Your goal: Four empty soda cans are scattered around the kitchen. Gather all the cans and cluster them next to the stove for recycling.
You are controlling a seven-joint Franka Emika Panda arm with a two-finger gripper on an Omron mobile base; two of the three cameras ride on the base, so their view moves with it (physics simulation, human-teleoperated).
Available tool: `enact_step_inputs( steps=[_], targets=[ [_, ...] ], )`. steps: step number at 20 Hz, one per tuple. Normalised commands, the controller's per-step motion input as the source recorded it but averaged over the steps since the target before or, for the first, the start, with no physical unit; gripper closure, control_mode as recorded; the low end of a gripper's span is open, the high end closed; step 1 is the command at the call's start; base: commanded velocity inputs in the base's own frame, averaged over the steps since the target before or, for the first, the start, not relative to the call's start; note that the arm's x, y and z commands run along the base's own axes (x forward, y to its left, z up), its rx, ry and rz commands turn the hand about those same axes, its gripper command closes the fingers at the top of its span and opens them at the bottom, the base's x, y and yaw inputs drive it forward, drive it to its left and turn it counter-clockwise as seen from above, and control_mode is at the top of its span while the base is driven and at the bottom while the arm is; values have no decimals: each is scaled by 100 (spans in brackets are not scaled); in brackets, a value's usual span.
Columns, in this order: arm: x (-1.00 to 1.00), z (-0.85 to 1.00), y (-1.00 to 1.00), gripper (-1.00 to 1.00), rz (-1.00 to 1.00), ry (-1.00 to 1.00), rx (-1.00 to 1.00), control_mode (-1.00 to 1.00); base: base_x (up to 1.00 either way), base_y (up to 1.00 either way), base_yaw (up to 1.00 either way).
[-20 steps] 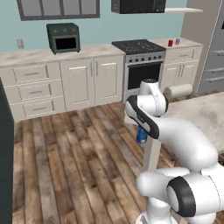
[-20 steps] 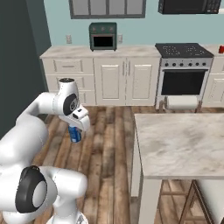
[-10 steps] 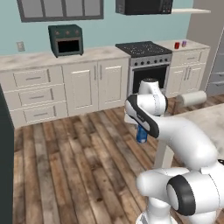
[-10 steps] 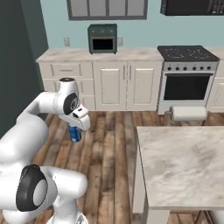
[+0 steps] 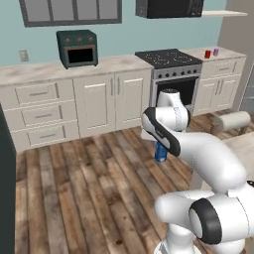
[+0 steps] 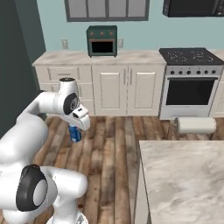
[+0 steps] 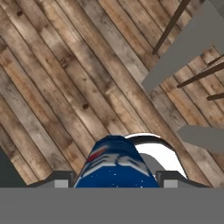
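Note:
My gripper (image 5: 159, 147) is shut on a blue soda can (image 5: 160, 152), carried upright above the wooden floor. The same blue can (image 6: 75, 133) hangs below the hand in the right base view, held in the gripper (image 6: 76, 128). In the hand view the blue can (image 7: 117, 164) sits between the two fingertips (image 7: 61, 177). The stove (image 5: 168, 60) stands against the back wall, also seen as the stove (image 6: 190, 57) on the right. A red can (image 5: 208, 53) and a purple-pink can (image 5: 216, 51) stand on the counter right of the stove.
A dark-green toaster oven (image 5: 77, 48) sits on the back counter (image 6: 65, 57). A marble island (image 6: 183, 175) lies close on the right with a paper towel roll (image 6: 194, 126) at its far end. A dark tall unit (image 6: 15, 65) stands at left. Thin dark furniture legs (image 7: 175, 17) cross the floor.
The whole picture has shifted a little as the base drives, and the cabinets and stove sit differently in both views. The blue can stays held in the gripper.

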Motion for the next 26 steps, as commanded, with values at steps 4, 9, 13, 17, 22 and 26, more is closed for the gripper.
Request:
enact_step_inputs(
  steps=[4, 9, 13, 17, 22, 26],
  targets=[
    [0, 0, 0, 100, 0, 0, 0, 100, 55, 16, 0],
    [0, 0, 0, 100, 0, 0, 0, 100, 58, 15, 0],
    [0, 0, 0, 100, 0, 0, 0, 100, 63, 12, 0],
    [0, 0, 0, 100, 0, 0, 0, 100, 66, 10, 0],
    [0, 0, 0, 100, 0, 0, 0, 100, 69, 8, 0],
    [0, 0, 0, 100, 0, 0, 0, 100, 71, 4, 0]
  ],
)
